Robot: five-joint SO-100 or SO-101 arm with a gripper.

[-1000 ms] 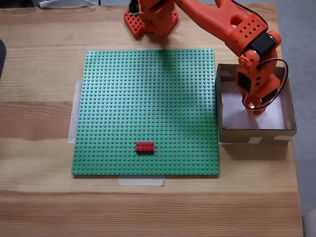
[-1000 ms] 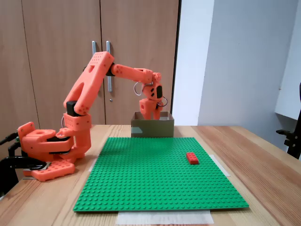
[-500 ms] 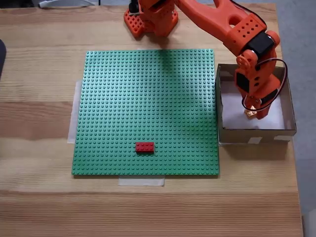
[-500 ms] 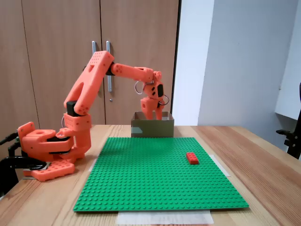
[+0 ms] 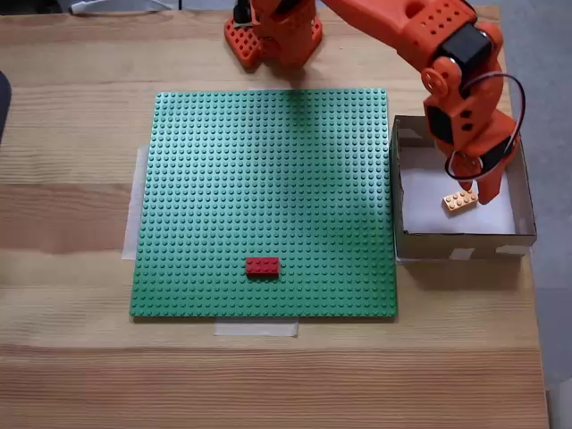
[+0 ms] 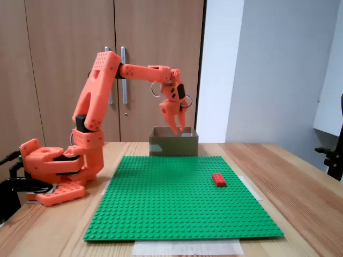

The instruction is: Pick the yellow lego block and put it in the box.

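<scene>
My claw (image 6: 177,126) hangs open above the box (image 5: 460,242), clear of its rim. The yellow lego block (image 5: 459,201) lies free on the box floor, near the front wall.

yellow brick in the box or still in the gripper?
In the box. The yellow brick lies on the white floor of the box, and the gripper hangs open above the box with nothing between its fingers.
</scene>
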